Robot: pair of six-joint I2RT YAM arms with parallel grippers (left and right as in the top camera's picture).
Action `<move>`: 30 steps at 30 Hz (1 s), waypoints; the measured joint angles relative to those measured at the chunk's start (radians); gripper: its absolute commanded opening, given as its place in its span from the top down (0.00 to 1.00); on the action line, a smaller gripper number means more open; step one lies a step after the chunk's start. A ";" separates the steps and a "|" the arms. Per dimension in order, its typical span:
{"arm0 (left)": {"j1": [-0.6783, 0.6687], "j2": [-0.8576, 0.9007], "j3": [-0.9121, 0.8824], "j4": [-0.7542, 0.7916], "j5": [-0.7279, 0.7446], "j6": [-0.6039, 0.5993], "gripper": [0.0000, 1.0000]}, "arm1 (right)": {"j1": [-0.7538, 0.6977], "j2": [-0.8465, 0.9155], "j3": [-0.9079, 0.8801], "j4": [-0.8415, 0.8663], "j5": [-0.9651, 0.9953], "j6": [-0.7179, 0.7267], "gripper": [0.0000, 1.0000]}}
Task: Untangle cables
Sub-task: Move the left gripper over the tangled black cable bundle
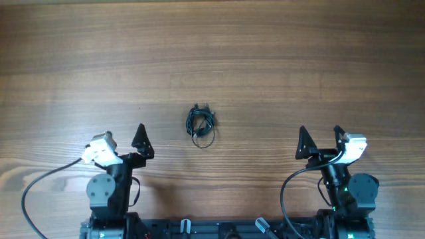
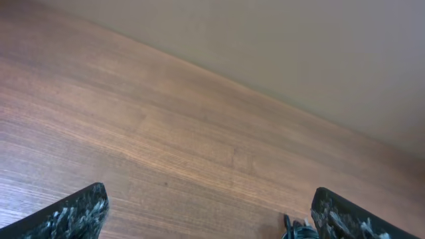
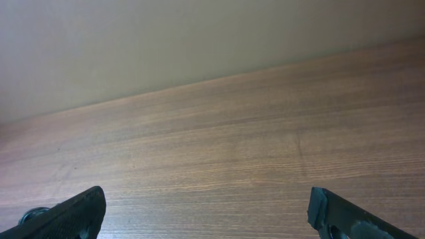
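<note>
The cables (image 1: 200,123) lie as one small bunched knot of thin black wire on the wooden table, with a loop hanging toward the near side. My left gripper (image 1: 124,141) hovers near the front edge, left of the knot and apart from it, open and empty. In the left wrist view the knot (image 2: 297,230) peeks in at the bottom edge beside the right fingertip (image 2: 342,216), outside the open left gripper (image 2: 209,216). My right gripper (image 1: 321,139) hovers to the right of the knot, also open and empty. In the right wrist view only bare wood lies between the fingers of the right gripper (image 3: 207,212).
The wooden table (image 1: 212,53) stretches bare beyond the knot to a far edge against a plain wall (image 3: 166,40). Thick black leads loop from the white camera modules (image 1: 99,149) on each wrist.
</note>
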 measured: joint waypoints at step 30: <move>0.000 0.615 0.693 -0.518 0.391 -0.016 0.00 | 0.000 0.001 -0.002 0.000 0.000 0.000 0.00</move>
